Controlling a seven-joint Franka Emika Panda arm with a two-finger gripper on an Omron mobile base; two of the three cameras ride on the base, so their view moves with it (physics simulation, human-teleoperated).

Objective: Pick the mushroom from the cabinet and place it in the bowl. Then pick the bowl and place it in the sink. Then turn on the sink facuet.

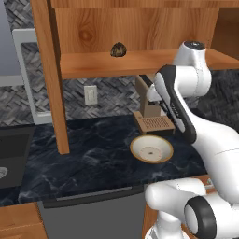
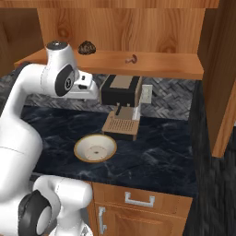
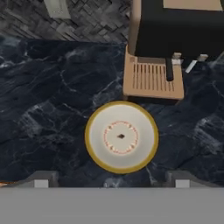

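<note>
- Cabinet (image 1: 116, 28): orange-brown grained wood, door swung open; the open door edge stands as an upright plank at 9 o'clock in the left base view. Its shelf runs left to right above the counter.
- Counter (image 1: 93, 158): dark marbled stone, running under the cabinet, with a grey patterned backsplash behind it.
- Sink (image 1: 11, 156): black basin at 9 o'clock in the left base view, well apart from the bowl; a silver drain shows at the frame edge.
- Coffee machine (image 2: 120, 90): black body with tan top and tan slatted drip tray, standing on the counter just behind the bowl, at 12 to 1 o'clock of it in the hand view.
- Bowl (image 3: 121, 137): upright on the counter, mouth facing up, cream inside with tan rim. Round, so no long axis; nothing lies in it.
- Gripper (image 3: 112, 179): fingertips show at 7 and 5 o'clock in the hand view, set wide apart with nothing between them; it hangs above the bowl, looking down.
- Mushroom (image 1: 118, 50): small reddish-brown thing with cap and stem on the cabinet shelf, at 12 o'clock in the right base view, well above the bowl. Its long axis and heading cannot be told.
- Dark brown lump: lies on the same shelf, at 9 o'clock of the mushroom in the right base view; what it is cannot be told.
</note>
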